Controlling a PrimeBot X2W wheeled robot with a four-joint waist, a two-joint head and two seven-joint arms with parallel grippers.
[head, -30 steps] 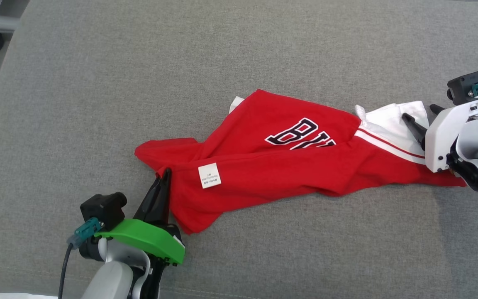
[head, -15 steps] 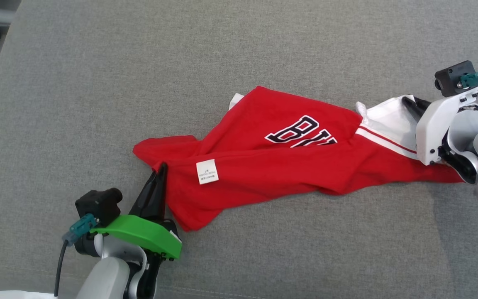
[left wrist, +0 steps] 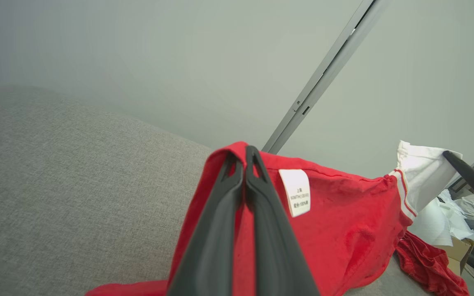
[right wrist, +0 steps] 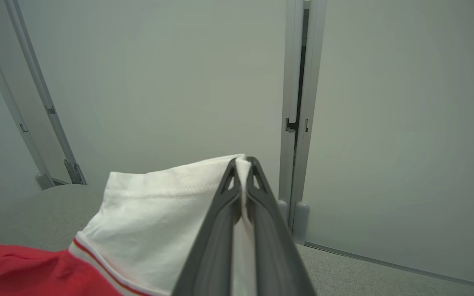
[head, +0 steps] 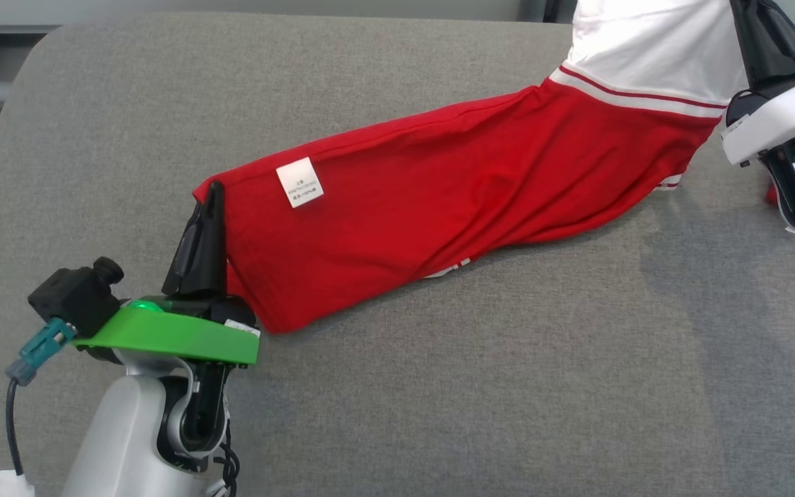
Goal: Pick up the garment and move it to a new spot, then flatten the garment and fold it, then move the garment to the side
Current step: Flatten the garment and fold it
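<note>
Nearest, at about 8 o'clock in the head view, the left tool (head: 215, 188) is clamped on the red end of the garment (head: 439, 186), its two dark fingers pressed together over the cloth just beside a white label (head: 299, 182). The garment stretches as a taut band over the grey surface (head: 439, 400) toward 2 o'clock. Farthest, in that upper corner, the right tool (head: 760, 27) pinches the edge of the garment's white end (head: 646, 55), fingers closed on the cloth.

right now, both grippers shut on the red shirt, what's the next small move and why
Probably lift both arms upward: the left gripper pinches the red edge, the right gripper the white end, and the red shirt hangs stretched over the grey cushion.
</note>
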